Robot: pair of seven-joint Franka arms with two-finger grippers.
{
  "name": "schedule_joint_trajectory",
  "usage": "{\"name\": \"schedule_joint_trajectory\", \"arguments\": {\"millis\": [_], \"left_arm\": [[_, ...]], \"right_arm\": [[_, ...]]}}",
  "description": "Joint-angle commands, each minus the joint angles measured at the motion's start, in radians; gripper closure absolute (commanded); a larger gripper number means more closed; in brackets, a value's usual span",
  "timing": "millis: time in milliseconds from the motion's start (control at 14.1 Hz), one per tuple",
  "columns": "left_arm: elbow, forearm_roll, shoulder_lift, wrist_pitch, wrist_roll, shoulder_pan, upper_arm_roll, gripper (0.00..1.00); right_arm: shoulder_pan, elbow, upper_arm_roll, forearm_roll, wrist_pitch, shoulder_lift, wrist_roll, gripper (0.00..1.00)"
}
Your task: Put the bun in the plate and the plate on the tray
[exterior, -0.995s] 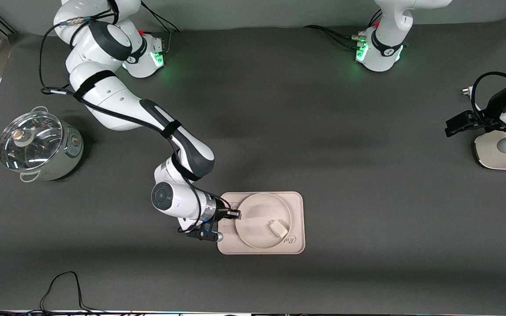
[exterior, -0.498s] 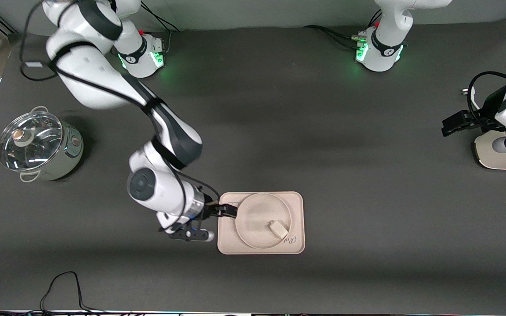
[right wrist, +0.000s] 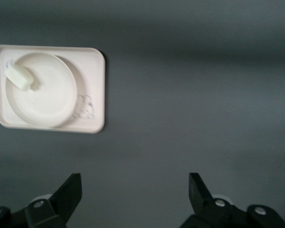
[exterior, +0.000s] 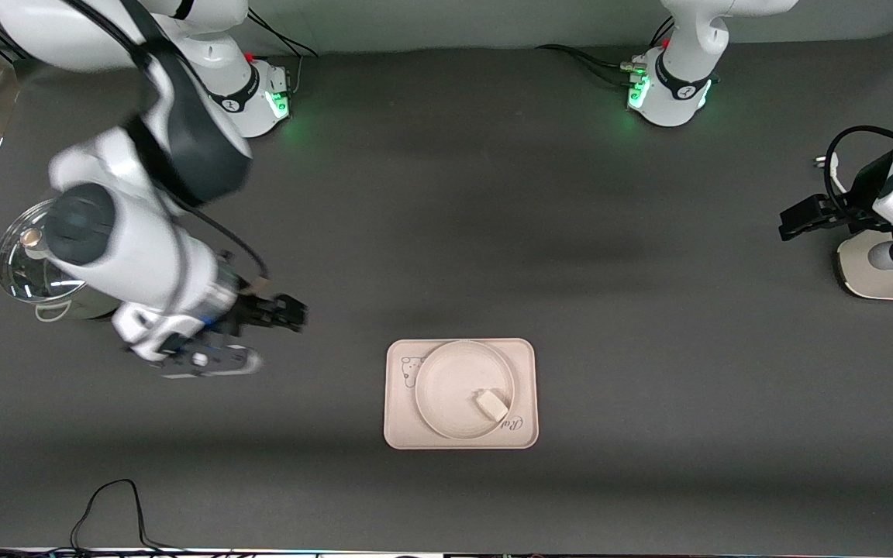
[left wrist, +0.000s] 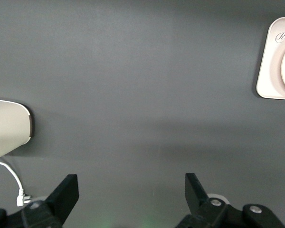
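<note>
Sitting well apart from the right gripper [exterior: 291,315], the bun [exterior: 491,402] lies in the plate [exterior: 446,387], plate on the tray [exterior: 400,426], near the table's front-camera edge, about mid-length. Right gripper has pulled back from the tray's edge since 0.5 s ago — now over bare table toward the right arm's end, jaws wide apart, empty. Pot [exterior: 24,267] w/ glass lid sits by that end. Left gripper [exterior: 791,225] waits over the left arm's end — jaws apart, empty, beside a white appliance [exterior: 880,271].
</note>
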Motion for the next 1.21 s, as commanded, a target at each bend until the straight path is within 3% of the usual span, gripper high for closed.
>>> {"name": "schedule_joint_trajectory", "arguments": {"millis": [0,284,498,1137], "left_arm": [[0.004,0.000,-0.010,-0.019,-0.016,-0.007,0.002,0.00],[0.005,0.009,-0.012,-0.019,-0.019,-0.008,-0.010,0.00],[0.005,0.010,-0.012,-0.019,-0.019,-0.008,-0.010,0.00],[0.016,0.010,-0.015,-0.031,-0.014,-0.007,-0.010,0.00]], "right_arm": [[0.001,-0.211,-0.188,0.161,-0.002,-0.218,-0.190,0.00],[0.001,-0.368,-0.299,0.146,-0.016,-0.406,-0.223,0.00],[0.001,-0.367,-0.325,0.113,-0.064,-0.434,-0.241,0.00],[0.012,-0.383,-0.318,0.085,-0.082,-0.421,-0.235,0.00]]}}
